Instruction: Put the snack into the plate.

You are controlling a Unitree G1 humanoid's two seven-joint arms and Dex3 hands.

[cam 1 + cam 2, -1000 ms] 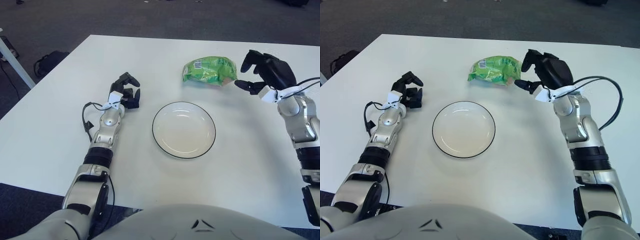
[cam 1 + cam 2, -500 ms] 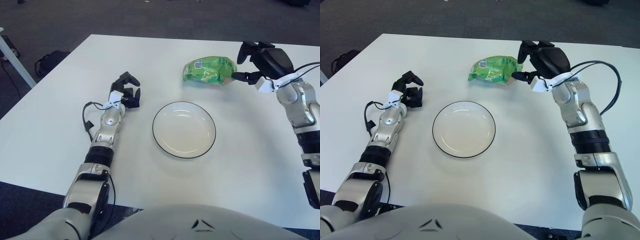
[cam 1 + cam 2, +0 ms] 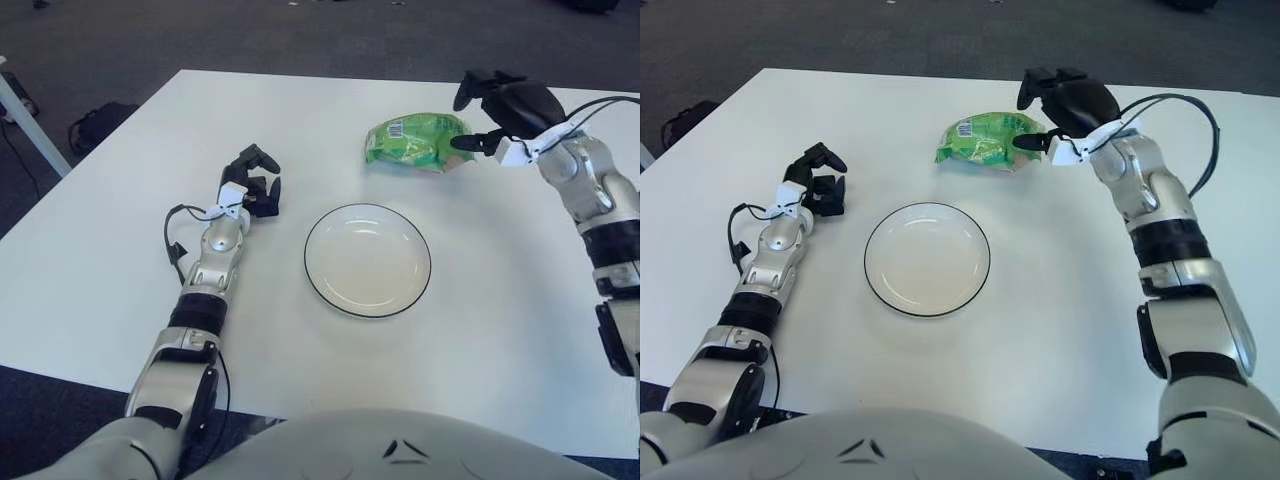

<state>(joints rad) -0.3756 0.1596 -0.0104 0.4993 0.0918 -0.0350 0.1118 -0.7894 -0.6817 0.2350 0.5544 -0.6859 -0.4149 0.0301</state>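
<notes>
Snack (image 3: 418, 141) partly behind right hand (image 3: 502, 105).

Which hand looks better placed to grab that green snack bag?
The right hand: it hovers open at the bag, one finger by its right end. The left hand rests on the table, left of the plate.

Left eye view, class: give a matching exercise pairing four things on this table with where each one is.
Things:
1. snack bag
2. plate
3. right robot hand
4. left robot hand

Places:
A. middle of the table, nothing in it
B. resting on the table, left of the plate
C. far side, beyond the plate
D. open, beside the bag's right end

Pairs: 1-C, 2-A, 3-D, 4-B
</notes>
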